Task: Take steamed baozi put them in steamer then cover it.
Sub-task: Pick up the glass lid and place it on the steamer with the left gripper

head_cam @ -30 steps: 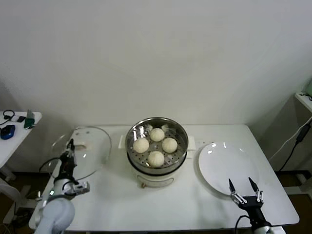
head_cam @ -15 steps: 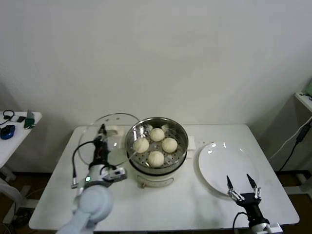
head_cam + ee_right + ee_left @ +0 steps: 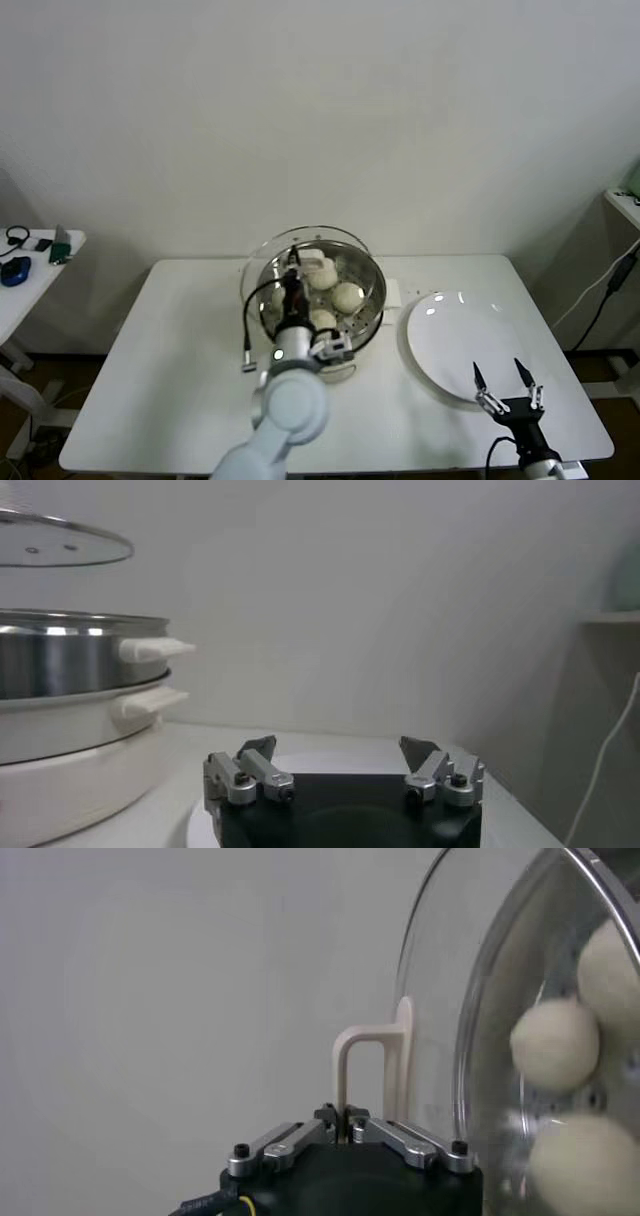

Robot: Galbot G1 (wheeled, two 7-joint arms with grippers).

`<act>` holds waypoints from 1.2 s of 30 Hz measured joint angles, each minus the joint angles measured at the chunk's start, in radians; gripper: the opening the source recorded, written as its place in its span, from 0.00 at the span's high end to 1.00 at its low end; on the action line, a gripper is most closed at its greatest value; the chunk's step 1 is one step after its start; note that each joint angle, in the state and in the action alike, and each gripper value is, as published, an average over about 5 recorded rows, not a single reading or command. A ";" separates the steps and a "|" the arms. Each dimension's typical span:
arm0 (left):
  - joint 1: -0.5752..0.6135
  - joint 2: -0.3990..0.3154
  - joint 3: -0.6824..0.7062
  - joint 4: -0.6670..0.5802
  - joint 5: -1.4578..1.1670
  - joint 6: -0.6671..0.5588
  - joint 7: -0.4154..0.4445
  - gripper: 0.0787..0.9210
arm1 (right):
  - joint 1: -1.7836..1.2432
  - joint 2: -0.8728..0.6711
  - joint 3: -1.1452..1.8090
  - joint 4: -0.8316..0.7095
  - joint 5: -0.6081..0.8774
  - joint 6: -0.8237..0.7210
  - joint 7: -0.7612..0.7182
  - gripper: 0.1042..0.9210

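A plain white wall (image 3: 320,120) rises behind the white worktop (image 3: 180,350); a smaller side table (image 3: 30,275) stands at left.

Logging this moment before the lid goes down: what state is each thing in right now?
steamer: uncovered, on the table, holding the buns.
baozi: inside the steamer on its tray.
cover: held in the air above the steamer, not seated.
left gripper: shut on the cover's handle.
right gripper: open, empty, by the plate's near edge.
plate: empty, beside the steamer.
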 measured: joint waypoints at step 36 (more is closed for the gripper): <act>-0.016 -0.102 0.014 0.228 0.068 -0.001 -0.088 0.93 | -0.004 0.011 0.003 -0.013 0.004 0.038 -0.004 0.12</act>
